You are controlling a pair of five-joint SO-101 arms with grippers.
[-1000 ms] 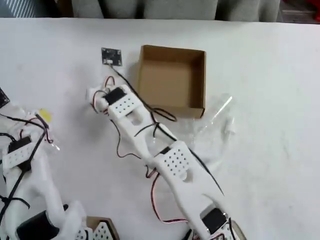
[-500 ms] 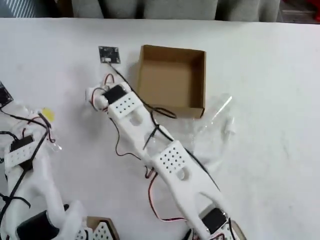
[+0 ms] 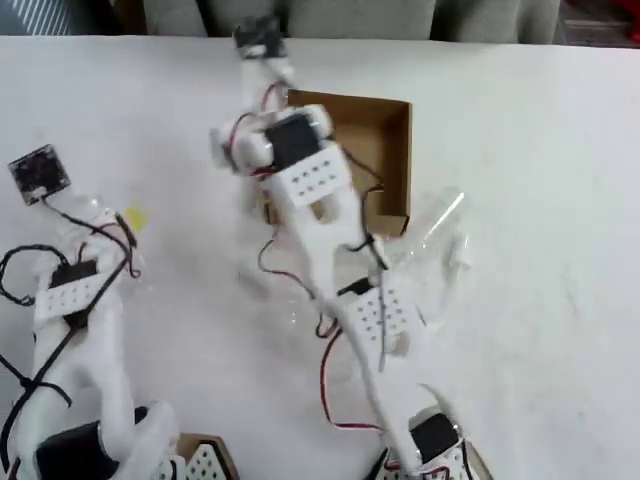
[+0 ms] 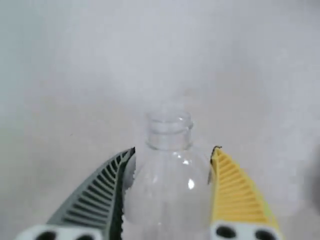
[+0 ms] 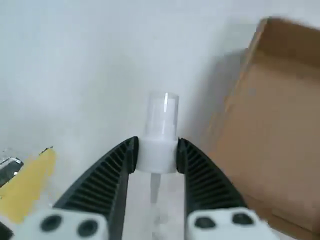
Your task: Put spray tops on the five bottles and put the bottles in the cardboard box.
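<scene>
Clear plastic shows between the left gripper's [image 4: 173, 150] fingers: a bottle [image 4: 169, 192] sits pinched at its shoulders by one grey finger and one yellow one, its threaded neck open and bare of any top, pointing away from the wrist over the white table [image 3: 550, 150]. From above, this arm stands at the table's left side, well apart from the box [image 3: 397, 215]. The right gripper [image 5: 156, 145] has its two black fingers pressed onto the white collar of a spray top [image 5: 160, 131]; the clear cap rises above the fingertips, and a thin tube hangs down between them. This top is held over the table just beside the box's left wall, outside the box. The brown cardboard box lies open, with bare cardboard visible inside. Near its front right corner some clear plastic pieces [image 3: 440, 222] lie on the table, too faint to tell apart.
</scene>
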